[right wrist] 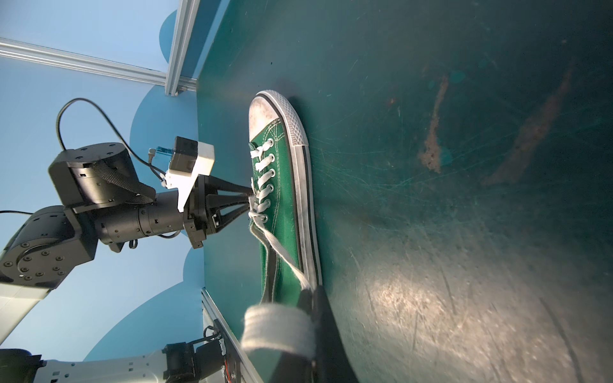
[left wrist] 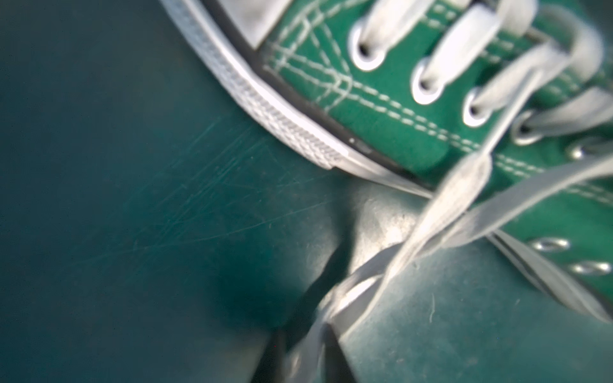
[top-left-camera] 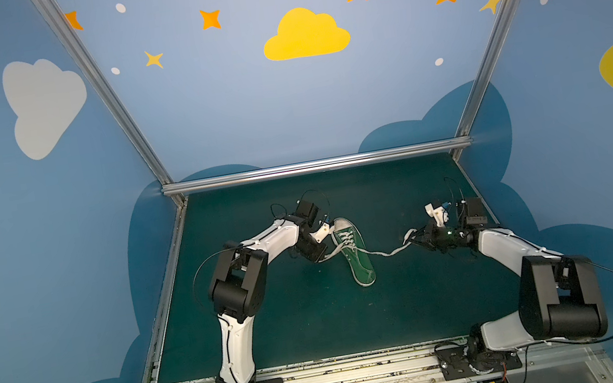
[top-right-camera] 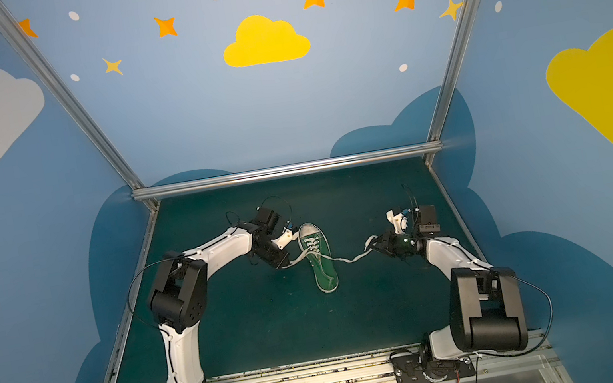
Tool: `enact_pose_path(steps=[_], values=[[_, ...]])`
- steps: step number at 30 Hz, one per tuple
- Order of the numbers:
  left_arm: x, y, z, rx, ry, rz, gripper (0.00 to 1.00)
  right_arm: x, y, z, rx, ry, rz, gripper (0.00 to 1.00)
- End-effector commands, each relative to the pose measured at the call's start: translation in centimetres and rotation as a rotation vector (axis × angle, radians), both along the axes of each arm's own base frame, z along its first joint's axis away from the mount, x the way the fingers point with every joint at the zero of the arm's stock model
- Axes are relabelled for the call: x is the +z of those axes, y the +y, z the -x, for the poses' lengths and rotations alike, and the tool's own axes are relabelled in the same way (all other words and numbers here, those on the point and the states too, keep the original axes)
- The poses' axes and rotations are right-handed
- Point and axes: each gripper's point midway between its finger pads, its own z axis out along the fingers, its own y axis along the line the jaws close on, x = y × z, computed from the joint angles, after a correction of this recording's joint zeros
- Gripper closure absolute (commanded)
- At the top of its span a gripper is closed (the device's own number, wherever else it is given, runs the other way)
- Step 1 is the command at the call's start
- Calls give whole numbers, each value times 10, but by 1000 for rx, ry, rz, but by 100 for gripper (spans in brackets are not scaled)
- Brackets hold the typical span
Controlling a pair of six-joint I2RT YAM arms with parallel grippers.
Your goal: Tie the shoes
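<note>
Laces, limp, best pinched flat, are clamped by left claw at nine o'clock of the sneaker, right claw at three.

In the left wrist view the shoe runs off the picture, so most of its toe and all its heel are out of sight. The laces go fuzzy near the camera, and the left gripper is only dark blurs at the edge. In the right wrist view a big blurry loop of lace covers the heel, and the right gripper is mostly cut off.
</note>
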Motion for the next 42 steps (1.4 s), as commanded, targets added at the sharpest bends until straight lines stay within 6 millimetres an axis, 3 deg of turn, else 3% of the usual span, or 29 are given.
enact_pose_path(steps=[1, 8, 12, 13, 16, 21, 24, 29, 37, 42], values=[[-1, 4, -1, 21, 4, -23, 93, 6, 3, -3, 16, -11, -11, 100], [26, 24, -16, 219, -90, 32, 96, 5, 3, -2, 20, -7, -9, 100], [39, 27, -14, 326, -71, 142, 95, 5, 3, -2, 17, -6, -10, 100], [40, 27, -13, 339, -61, 159, 93, 5, 3, -3, 17, -6, -9, 100], [37, 26, -7, 326, -25, 170, 76, 6, 3, -3, 18, -9, -10, 100], [38, 23, -8, 346, -3, 181, 70, 8, 4, -3, 21, -11, -13, 100], [51, 4, -11, 295, -3, 281, 63, 10, 4, -3, 21, -16, -14, 100], [66, -37, -16, 233, 28, 464, 60, 10, 5, -3, 25, -13, -17, 100], [59, -72, -25, 212, 64, 516, 55, 9, 5, -3, 26, -7, -19, 100], [49, -77, -28, 233, 64, 480, 56, 8, 5, -3, 25, -5, -18, 100]])
